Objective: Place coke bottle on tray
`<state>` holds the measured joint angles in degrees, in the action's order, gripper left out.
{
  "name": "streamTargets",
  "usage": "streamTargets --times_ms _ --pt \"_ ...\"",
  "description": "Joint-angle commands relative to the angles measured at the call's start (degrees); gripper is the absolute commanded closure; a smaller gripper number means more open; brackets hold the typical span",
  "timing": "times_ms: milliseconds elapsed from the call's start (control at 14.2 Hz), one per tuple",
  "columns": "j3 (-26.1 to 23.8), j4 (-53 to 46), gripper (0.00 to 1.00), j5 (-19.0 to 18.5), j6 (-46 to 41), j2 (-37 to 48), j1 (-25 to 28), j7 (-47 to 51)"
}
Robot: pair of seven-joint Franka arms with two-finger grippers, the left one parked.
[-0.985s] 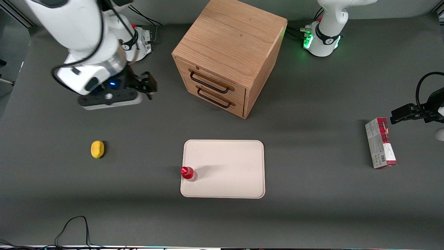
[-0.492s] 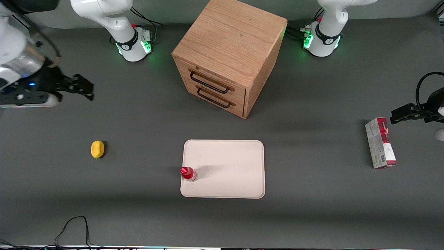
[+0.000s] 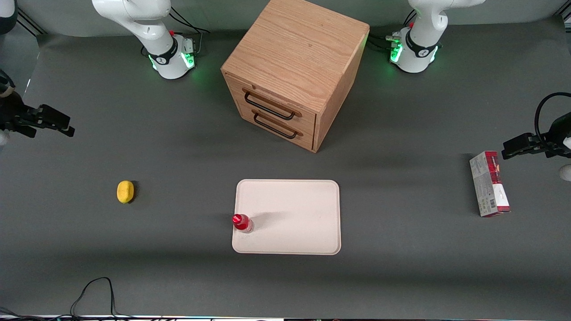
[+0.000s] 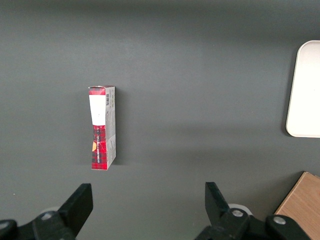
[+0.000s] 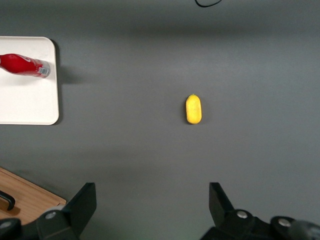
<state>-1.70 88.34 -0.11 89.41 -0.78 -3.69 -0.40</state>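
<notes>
1. The tray (image 3: 294, 209) is a broad, flat, cream-pink rectangle with rounded corners and a low rim, lying on the dark table nearer the front camera than the wooden drawer cabinet (image 3: 290, 67).
2. The gripper (image 3: 55, 122) hangs above the table at the working arm's end, well apart from the tray; in the right wrist view its fingers (image 5: 82, 205) stand spread wide with nothing between them.
3. The coke bottle (image 3: 242, 222) stands upright on the tray, just inside the edge toward the working arm, near the middle of that edge. By that, the placing looks done.
4. It is slim and red, with a red cap and a clear base (image 5: 44, 69); any logo is too small to make out.
5. It probably handles as light, stiff plastic with a smooth, somewhat slippery wall. Being tall and narrow, it would tip easily, so the mid-body is the likely place to grip it, squarely across its width.
6. A yellow lemon (image 3: 125, 191) lies apart on the table.
</notes>
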Motion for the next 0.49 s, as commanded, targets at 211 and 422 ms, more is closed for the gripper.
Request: streamTargets --times_ms 211,422 --pt "-0.32 -2.56 0.00 0.81 1.81 -3.09 0.00 -0.83" --pt "-0.24 -1.24 0.00 0.81 2.26 -2.73 0.00 -0.92"
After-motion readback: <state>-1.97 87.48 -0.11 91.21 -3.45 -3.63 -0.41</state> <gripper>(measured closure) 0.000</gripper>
